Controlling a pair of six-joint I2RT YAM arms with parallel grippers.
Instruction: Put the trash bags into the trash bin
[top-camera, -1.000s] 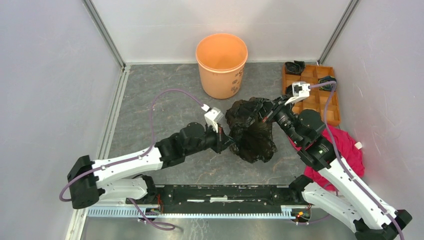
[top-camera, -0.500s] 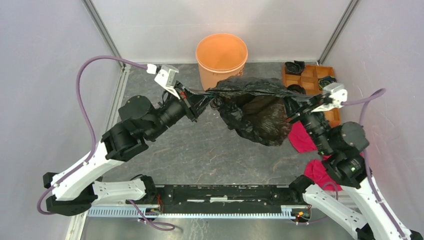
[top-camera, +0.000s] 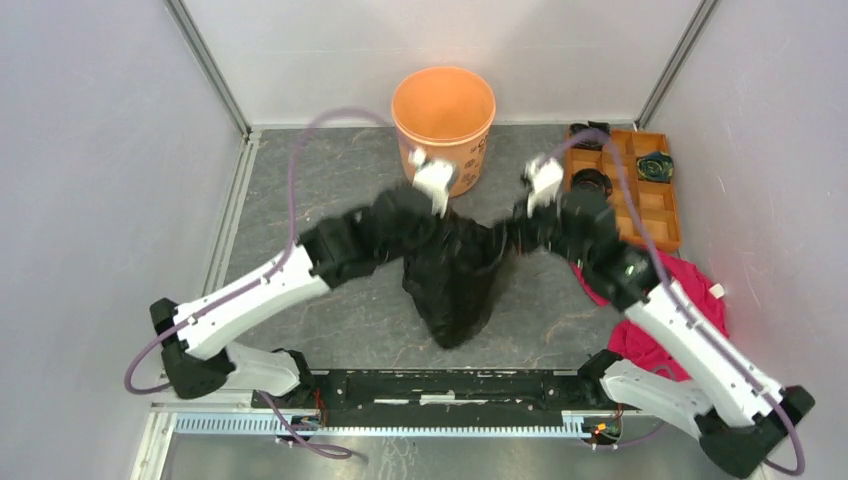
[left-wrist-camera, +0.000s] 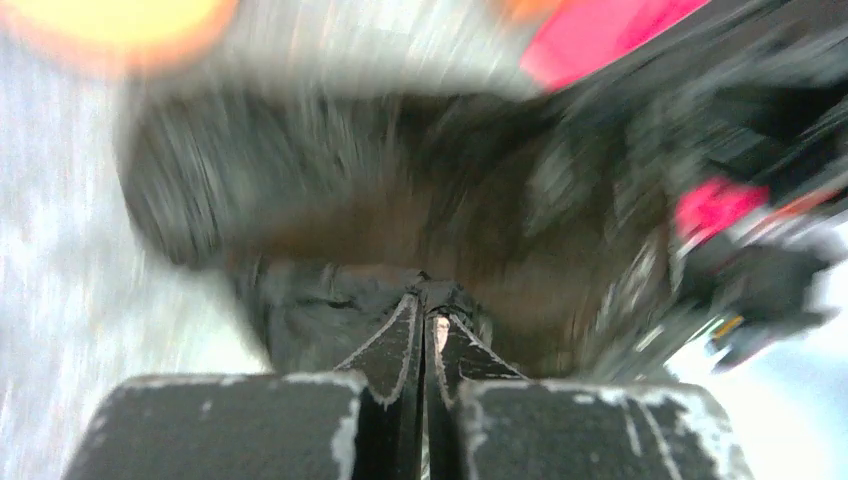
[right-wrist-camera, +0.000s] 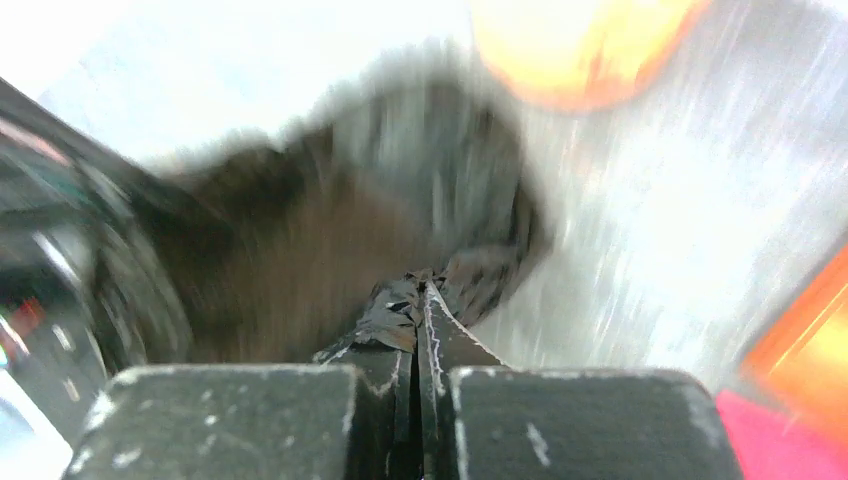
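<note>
Left gripper (left-wrist-camera: 428, 305), right gripper (right-wrist-camera: 420, 292) both clamped on trash bags (top-camera: 455, 285). Film hangs bunched mid-table, short of trash bin (top-camera: 470, 150) at far edge. Risk: glossy film slips from pinch mid-swing, or sagging bottom catches rim and tips bin.

Each arm is built of white shell links joined by bulky black joint housings: the left arm (top-camera: 250, 300) and the right arm (top-camera: 690, 340) match in this. A purple-grey cable (top-camera: 297, 175) runs along the left arm, and a like cable (top-camera: 622, 185) follows the right. A small white block (top-camera: 433, 178) sits at the left wrist and another (top-camera: 543, 172) at the right, both blurred. Both bases are black. The left fingers (left-wrist-camera: 385, 360) are black wedges with pale, worn edges, on blocky black carriers flecked with white scratches; the right fingers (right-wrist-camera: 450, 350) look the same.
</note>
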